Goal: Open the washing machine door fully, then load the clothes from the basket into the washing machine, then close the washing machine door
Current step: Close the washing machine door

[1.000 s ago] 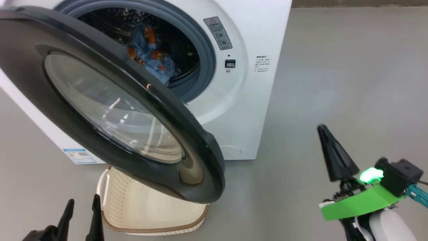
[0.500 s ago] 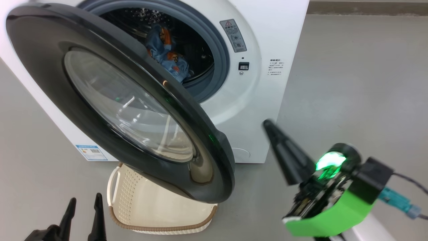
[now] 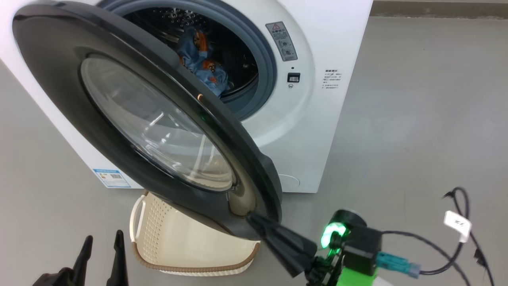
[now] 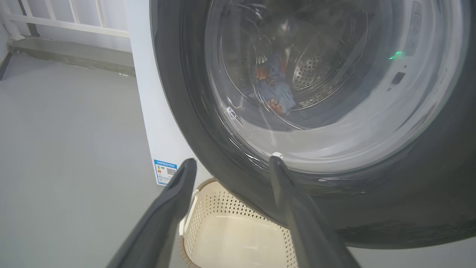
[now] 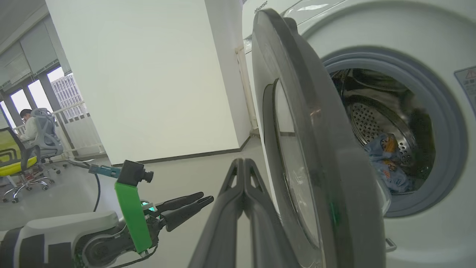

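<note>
**Door position.** The round, black-ringed, glass-centred washing machine door stands roughly half open. It is hinged on the robot's left side of the white boxy front-loading washing machine.

**Tool relation.** The door's free lower rim lies up and to the left of the right tool in the head view. The tool tip is at that rim, on the outer-face side, away from the steel drum. Contact cannot be confirmed. The right tool is the nearer one, and its two dark fingers are clenched together on nothing. The left tool is released, with its fingers spread, and hangs low beside the cream perforated plastic basket.

**Load.** The light blue printed clothes lie inside the drum. None are visible in the basket, which sits on the floor under the door. Closing the door is judged to be the outstanding step, by a push on the outer face toward the machine.

**Markings.**
- The brand lettering reads "Hisense".
- The grey warning sticker and the blue label are too small to read.
</note>
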Robot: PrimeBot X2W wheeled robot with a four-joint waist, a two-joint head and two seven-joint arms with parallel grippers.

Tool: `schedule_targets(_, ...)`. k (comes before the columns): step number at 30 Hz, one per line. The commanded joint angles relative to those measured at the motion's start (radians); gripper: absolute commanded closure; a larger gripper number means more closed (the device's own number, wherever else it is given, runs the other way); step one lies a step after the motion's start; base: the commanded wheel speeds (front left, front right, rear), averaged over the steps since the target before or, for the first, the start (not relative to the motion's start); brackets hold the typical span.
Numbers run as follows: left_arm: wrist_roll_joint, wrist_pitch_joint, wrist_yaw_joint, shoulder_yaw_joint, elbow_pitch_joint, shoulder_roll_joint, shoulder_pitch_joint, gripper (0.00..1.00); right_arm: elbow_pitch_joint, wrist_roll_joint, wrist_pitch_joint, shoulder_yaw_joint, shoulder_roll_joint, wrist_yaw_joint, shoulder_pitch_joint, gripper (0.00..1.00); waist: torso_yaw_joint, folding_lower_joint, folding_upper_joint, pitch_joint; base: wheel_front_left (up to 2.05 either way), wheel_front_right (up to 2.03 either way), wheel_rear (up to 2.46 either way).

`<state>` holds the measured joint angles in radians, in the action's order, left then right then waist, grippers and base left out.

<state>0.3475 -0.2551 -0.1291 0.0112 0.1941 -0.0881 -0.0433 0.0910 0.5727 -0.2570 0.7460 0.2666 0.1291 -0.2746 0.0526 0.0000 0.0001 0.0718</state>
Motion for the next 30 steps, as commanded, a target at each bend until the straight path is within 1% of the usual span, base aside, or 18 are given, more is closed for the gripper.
schedule_targets(1, 0.007, -0.007, -0.002, 0.028, -0.016, -0.017, 0.021, 0.00, -0.002, 0.023, -0.005, 0.031, 0.000, 0.002, -0.025, 1.00, 0.003, 0.0000, -0.0001, 0.004, 0.00, 0.00, 0.00)
schedule_targets(6, 0.013, -0.007, -0.002, 0.024, -0.010, -0.016, 0.032, 0.00, -0.077, 0.034, -0.005, 0.075, 0.013, 0.002, -0.036, 1.00, 0.011, 0.0000, -0.0001, 0.015, 0.00, 0.00, 0.00)
schedule_targets(14, 0.017, -0.007, -0.002, 0.022, -0.005, -0.017, 0.043, 0.00, -0.151, 0.048, -0.005, 0.086, 0.012, 0.002, -0.047, 1.00, 0.020, 0.0000, -0.0001, 0.026, 0.00, 0.00, 0.00)
schedule_targets(22, 0.017, -0.007, -0.002, 0.023, -0.003, -0.015, 0.051, 0.00, -0.211, 0.062, -0.005, 0.062, 0.007, 0.002, -0.053, 1.00, 0.023, 0.0000, -0.0001, 0.032, 0.00, 0.00, 0.00)
schedule_targets(30, 0.015, -0.007, -0.002, 0.024, -0.008, -0.012, 0.058, 0.00, -0.268, 0.067, -0.005, 0.010, -0.012, 0.002, -0.070, 1.00, 0.026, 0.0000, -0.0001, 0.038, 0.00, 0.00, 0.00)
